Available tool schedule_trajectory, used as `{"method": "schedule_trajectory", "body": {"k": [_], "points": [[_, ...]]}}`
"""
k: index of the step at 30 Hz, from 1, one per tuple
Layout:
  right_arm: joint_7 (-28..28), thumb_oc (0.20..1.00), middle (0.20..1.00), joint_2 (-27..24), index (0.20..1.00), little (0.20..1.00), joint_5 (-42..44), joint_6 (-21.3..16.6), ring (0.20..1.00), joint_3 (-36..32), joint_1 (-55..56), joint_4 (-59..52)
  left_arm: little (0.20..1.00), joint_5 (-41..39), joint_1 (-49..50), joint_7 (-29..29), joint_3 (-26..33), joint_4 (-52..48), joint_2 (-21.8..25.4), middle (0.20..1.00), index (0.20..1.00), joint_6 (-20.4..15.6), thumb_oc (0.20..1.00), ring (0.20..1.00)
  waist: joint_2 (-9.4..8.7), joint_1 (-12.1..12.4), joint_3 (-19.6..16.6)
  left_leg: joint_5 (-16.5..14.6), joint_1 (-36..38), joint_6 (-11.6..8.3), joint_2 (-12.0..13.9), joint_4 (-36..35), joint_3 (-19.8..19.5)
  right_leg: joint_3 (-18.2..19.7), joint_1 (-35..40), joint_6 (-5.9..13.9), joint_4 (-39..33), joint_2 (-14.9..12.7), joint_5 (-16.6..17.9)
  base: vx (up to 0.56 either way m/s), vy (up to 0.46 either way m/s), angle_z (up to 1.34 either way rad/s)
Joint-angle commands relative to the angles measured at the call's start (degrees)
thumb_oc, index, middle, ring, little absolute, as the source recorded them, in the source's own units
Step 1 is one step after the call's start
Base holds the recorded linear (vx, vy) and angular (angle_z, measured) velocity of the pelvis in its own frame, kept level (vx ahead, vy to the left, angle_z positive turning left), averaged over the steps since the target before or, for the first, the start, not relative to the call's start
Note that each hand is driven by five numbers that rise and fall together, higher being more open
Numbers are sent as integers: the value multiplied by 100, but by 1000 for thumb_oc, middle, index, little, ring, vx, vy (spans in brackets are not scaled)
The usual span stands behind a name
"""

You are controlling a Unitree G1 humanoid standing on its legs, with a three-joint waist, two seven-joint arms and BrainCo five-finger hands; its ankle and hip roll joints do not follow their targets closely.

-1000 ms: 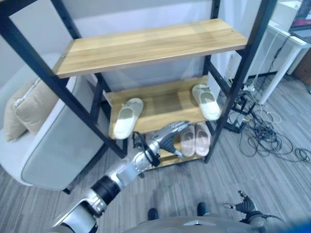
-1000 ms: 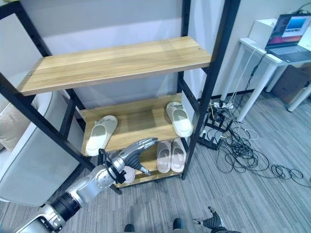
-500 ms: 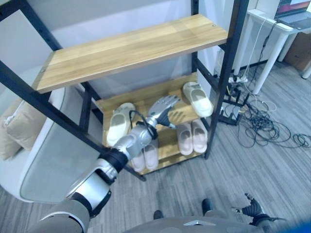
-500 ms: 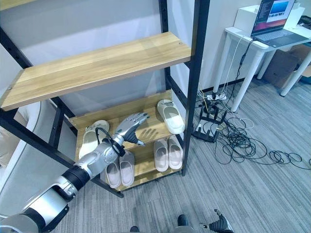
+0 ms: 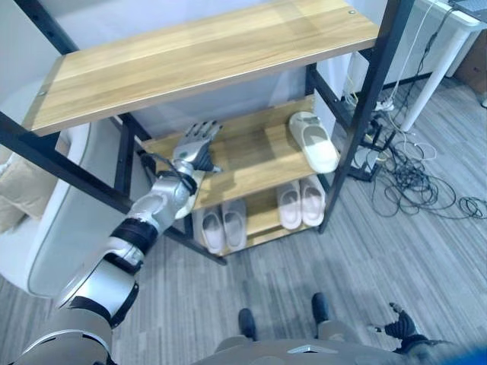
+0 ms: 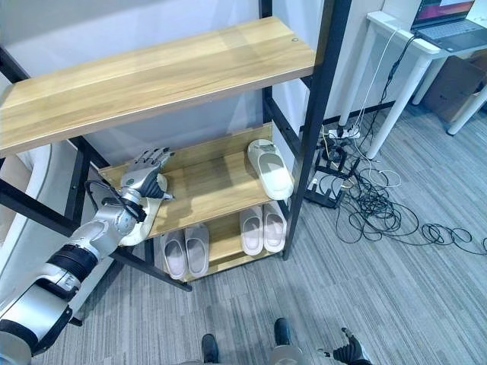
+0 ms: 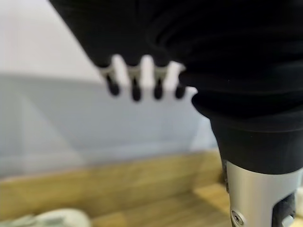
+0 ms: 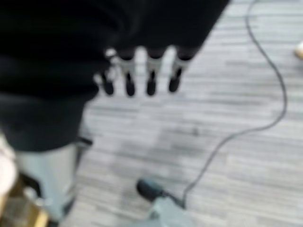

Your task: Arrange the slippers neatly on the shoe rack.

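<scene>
The shoe rack has black posts and wooden shelves. On its middle shelf a white slipper lies at the right end. A second white slipper lies at the left end, mostly covered by my left arm. My left hand hovers open just above that slipper's back part, fingers straight and pointing into the rack. In the left wrist view the slipper shows beneath the fingers. Two pale pairs stand side by side on the bottom shelf. My right hand hangs open low at my right side.
A grey armchair with a beige cushion stands against the rack's left side. On the right a white desk carries a laptop, with a tangle of cables on the floor by the rack's right post.
My left hand has risen from the front of the lower shelf and moved left along the middle shelf to the left slipper. The camera has shifted too.
</scene>
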Motion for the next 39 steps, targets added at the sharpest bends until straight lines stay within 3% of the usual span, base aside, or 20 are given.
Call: {"method": "schedule_trajectory", "body": {"k": [1, 11, 25, 39], "points": [[-90, 1000, 1000, -65, 1000, 1000, 25, -181, 1000, 120, -314, -201, 1000, 4, -1001, 306, 74, 276, 340, 1000, 1000, 32, 1000, 1000, 60, 57, 263, -81, -387, -38, -143, 83, -277, -26, -368, 333, 567, -152, -642, -38, -11, -2], [-160, 1000, 1000, -77, 1000, 1000, -8, -184, 1000, 260, -567, -145, 1000, -70, -1278, 338, -75, 722, 403, 1000, 1000, 97, 1000, 1000, 4, 121, 366, -16, -616, -15, -128, 83, -294, -21, -656, 332, 718, -159, -633, -14, 1, 0], [-166, 1000, 1000, 76, 1000, 1000, 39, -155, 1000, 481, -729, 7, 1000, -422, -1729, 559, 98, 1411, 663, 1000, 1000, 386, 1000, 1000, -306, 173, 509, 64, -898, 2, -44, 83, -340, -55, -933, 346, 693, -102, -543, -3, -1, 0], [-209, 1000, 1000, -27, 1000, 1000, 54, -185, 1000, 539, -875, -222, 1000, -1045, -1969, 623, 213, 1430, 991, 1000, 1000, 176, 1000, 1000, -396, 250, 659, 129, -1129, 7, -32, 83, -371, -71, -1122, 367, 656, -119, -445, 1, 0, 0]]}}
